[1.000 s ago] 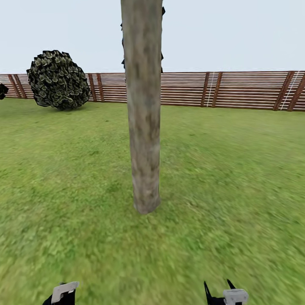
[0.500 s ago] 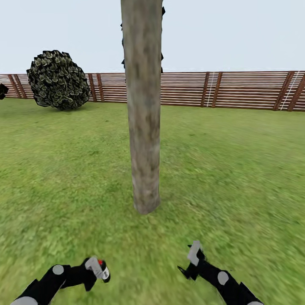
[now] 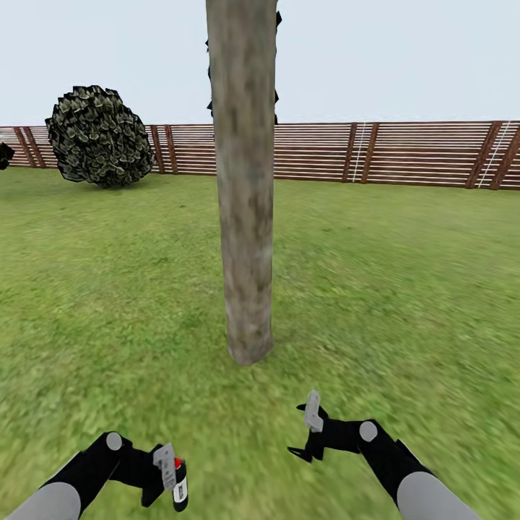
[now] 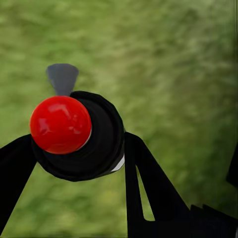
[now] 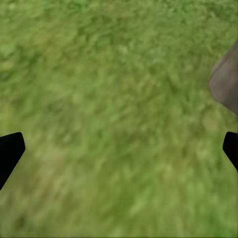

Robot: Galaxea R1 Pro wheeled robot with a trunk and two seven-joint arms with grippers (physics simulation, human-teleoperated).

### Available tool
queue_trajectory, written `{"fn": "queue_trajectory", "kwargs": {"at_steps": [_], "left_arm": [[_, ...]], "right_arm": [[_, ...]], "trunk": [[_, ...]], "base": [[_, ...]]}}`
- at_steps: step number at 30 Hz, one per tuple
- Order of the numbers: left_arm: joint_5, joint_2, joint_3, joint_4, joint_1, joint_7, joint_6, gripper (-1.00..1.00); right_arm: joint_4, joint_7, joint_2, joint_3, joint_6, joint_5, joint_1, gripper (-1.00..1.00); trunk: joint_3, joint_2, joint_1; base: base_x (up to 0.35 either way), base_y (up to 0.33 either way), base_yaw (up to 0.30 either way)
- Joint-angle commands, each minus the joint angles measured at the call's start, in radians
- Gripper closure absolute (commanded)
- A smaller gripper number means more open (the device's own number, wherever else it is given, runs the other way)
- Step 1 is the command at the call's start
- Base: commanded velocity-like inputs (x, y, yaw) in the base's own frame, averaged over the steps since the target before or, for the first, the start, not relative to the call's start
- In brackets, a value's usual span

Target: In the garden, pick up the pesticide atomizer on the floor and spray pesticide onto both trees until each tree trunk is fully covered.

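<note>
We look out over a wide green lawn (image 3: 404,303), its grass mottled in lighter and darker patches and evenly lit under a pale, flat grey-blue sky (image 3: 397,58). Along the far edge runs a brown horizontal-slat wooden fence (image 3: 404,153) with darker upright and slanted posts. A round, dense bush (image 3: 99,136) of dark, pale-edged leaves stands on the grass just in front of the fence on the left, and a small dark clump (image 3: 4,154) shows at the far left edge.
</note>
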Motion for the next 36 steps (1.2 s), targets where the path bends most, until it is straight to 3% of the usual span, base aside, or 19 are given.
{"fn": "queue_trajectory", "kwargs": {"at_steps": [1, 2, 3, 6, 9, 10, 11, 15, 23, 29, 36], "left_arm": [[-0.003, -0.004, 0.000, 0.000, 0.000, 0.000, 0.000, 1.00], [-0.005, -0.011, 0.000, 0.001, 0.001, 0.000, 0.000, 1.00], [-0.006, -0.017, 0.000, 0.001, 0.001, 0.000, 0.000, 1.00], [-0.009, -0.036, -0.006, 0.001, 0.001, 0.000, 0.000, 1.00], [-0.008, -0.045, -0.052, 0.001, 0.001, 0.002, 0.001, 1.00], [-0.007, -0.063, -0.090, 0.000, 0.001, 0.005, 0.001, 1.00], [-0.009, -0.087, -0.097, -0.001, 0.001, 0.005, 0.000, 1.00], [-0.010, -0.122, -0.101, -0.012, 0.000, 0.006, 0.000, 1.00], [-0.009, -0.156, -0.121, -0.077, -0.002, 0.000, 0.000, 1.00], [-0.007, -0.188, -0.133, -0.104, -0.036, -0.003, 0.000, 1.00], [-0.006, -0.198, -0.134, -0.104, -0.041, -0.003, -0.001, 1.00]], "right_arm": [[0.000, 0.001, 0.004, 0.000, 0.001, 0.000, 0.000, -1.00], [0.000, 0.001, 0.016, 0.001, 0.001, 0.003, 0.000, -1.00], [0.001, 0.002, 0.027, 0.002, 0.002, 0.004, 0.000, 1.00], [0.001, 0.021, 0.048, 0.003, 0.003, 0.007, 0.000, 1.00], [-0.002, 0.080, 0.064, 0.005, 0.003, 0.009, 0.000, 1.00], [-0.027, 0.116, 0.082, 0.015, 0.004, 0.008, 0.000, 1.00], [-0.042, 0.152, 0.096, 0.016, 0.004, 0.008, 0.000, 1.00], [-0.061, 0.185, 0.118, 0.017, 0.005, 0.008, 0.000, 1.00], [-0.067, 0.204, 0.124, 0.017, 0.005, 0.008, -0.002, 1.00], [-0.066, 0.208, 0.124, 0.017, 0.005, 0.008, -0.002, 1.00], [-0.066, 0.209, 0.124, 0.017, 0.005, 0.008, -0.002, 1.00]], "trunk": [[0.000, 0.000, 0.000], [0.000, 0.000, 0.000], [0.000, 0.000, 0.000], [0.000, 0.000, 0.000], [0.000, 0.000, 0.000], [0.000, 0.000, 0.000], [0.000, 0.000, 0.000], [0.000, 0.000, 0.000], [0.000, 0.000, 0.000], [0.000, 0.000, 0.000], [0.000, 0.000, 0.000]], "base": [[0.000, 0.000, 0.000], [0.000, 0.000, 0.000], [0.000, 0.000, 0.000], [0.000, 0.000, 0.000], [0.000, 0.000, 0.000], [0.000, 0.000, 0.000], [0.000, 0.000, 0.000], [0.000, 0.000, 0.000], [0.000, 0.000, 0.000], [0.000, 0.000, 0.000], [0.000, 0.000, 0.000]]}}
